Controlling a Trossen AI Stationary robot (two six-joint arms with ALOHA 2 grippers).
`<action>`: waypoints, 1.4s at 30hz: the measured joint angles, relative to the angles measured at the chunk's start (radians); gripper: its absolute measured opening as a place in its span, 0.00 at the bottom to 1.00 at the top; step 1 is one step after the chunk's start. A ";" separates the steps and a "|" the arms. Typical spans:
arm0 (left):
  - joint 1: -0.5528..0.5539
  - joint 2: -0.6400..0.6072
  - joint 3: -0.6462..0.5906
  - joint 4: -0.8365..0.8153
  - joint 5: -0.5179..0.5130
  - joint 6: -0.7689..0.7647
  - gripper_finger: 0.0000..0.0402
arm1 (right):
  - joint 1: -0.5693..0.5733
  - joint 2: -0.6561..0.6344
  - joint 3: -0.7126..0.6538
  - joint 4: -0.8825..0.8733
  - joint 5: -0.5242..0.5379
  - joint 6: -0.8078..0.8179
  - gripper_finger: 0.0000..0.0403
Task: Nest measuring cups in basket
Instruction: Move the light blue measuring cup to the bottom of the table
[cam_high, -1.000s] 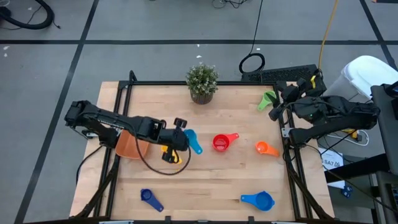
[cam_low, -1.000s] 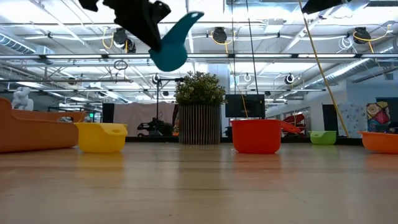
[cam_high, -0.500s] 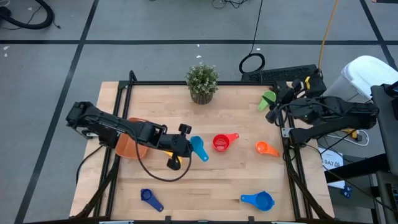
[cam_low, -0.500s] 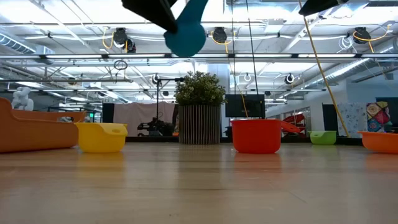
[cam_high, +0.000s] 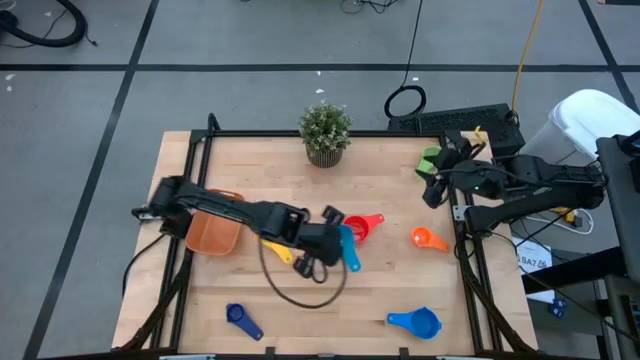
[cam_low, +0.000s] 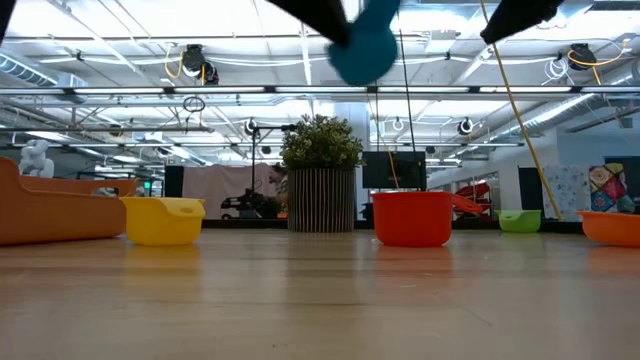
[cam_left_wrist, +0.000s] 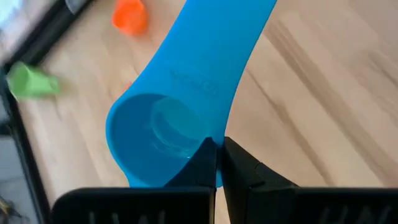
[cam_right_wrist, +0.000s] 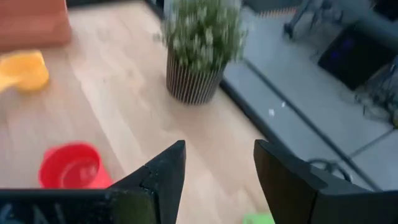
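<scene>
Low view cuts both arms off at the top edge, so from there I only get the bowl of the light blue measuring cup hanging high above the table, with the dark mass of the arm above it. In the left wrist view my left gripper has its fingers pinched narrow on that cup's rim; the bowl sits right at the fingertips and the handle runs straight away from them. From the high view the left gripper is over the middle of the table, and the cup shows with its long axis roughly along the table's depth. The red measuring cup lies just beyond the claw, partly covered by it, handle aimed toward the right arm. The yellow measuring cup is mostly hidden under the left arm behind the claw. The orange basket lies farther back along that arm, one edge under it.

My right gripper hovers at the table's right edge, fingers spread and empty, with the green measuring cup just beside it. The right wrist view is blurred; I make out the potted plant ahead of the fingers.
</scene>
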 joint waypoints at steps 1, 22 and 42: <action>0.006 0.024 0.032 -0.008 0.000 0.021 0.02 | -0.001 0.002 0.000 -0.027 -0.016 0.018 0.45; 0.129 0.295 0.343 -0.001 -0.005 0.059 0.02 | -0.004 0.009 -0.026 -0.284 -0.304 0.133 0.45; 0.093 0.257 0.344 -0.045 -0.053 0.068 0.01 | -0.004 0.144 -0.296 -0.290 -0.410 0.133 0.45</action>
